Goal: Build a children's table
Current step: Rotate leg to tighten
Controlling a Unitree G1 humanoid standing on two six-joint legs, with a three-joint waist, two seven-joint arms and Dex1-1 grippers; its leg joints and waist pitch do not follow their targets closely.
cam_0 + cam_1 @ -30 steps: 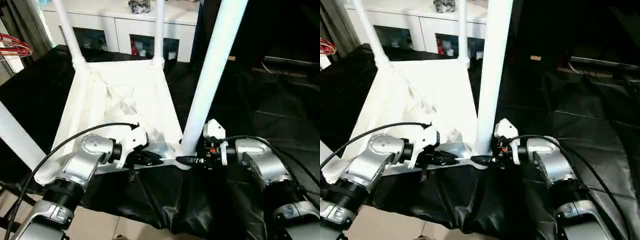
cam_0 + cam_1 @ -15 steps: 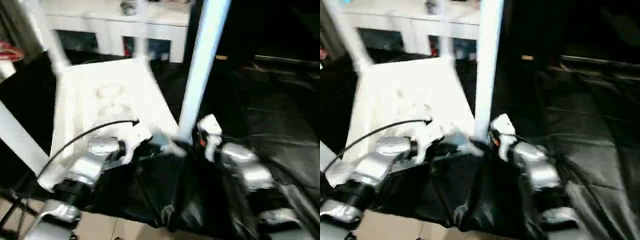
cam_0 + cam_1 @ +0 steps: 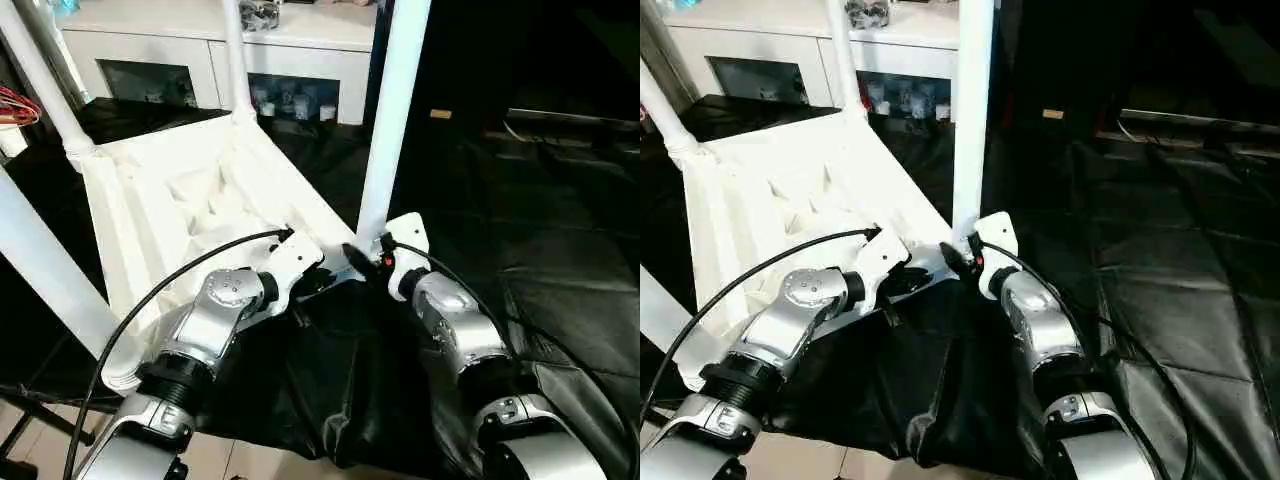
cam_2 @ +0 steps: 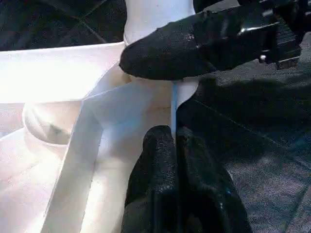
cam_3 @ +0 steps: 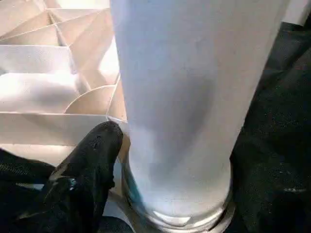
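Since a second ago, both arms have swung inward. Left gripper (image 3: pixel 318 281) has its jaws pinched on the rim of the upturned tabletop (image 3: pixel 180 200); right gripper (image 3: pixel 362 262) straddles the near leg (image 3: pixel 393 110), jaws apart, on the black-draped counter (image 3: pixel 520 200).

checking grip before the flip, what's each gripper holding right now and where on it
The left gripper pinches the tabletop's thin edge rib beside the near right corner socket. The right gripper sits at the base of that corner's leg; whether it grips cannot be told.

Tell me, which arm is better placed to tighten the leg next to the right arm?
Probably the right. The right pincer is already at the base of that leg, while the left pincer is shut on the tabletop rim, steadying it.
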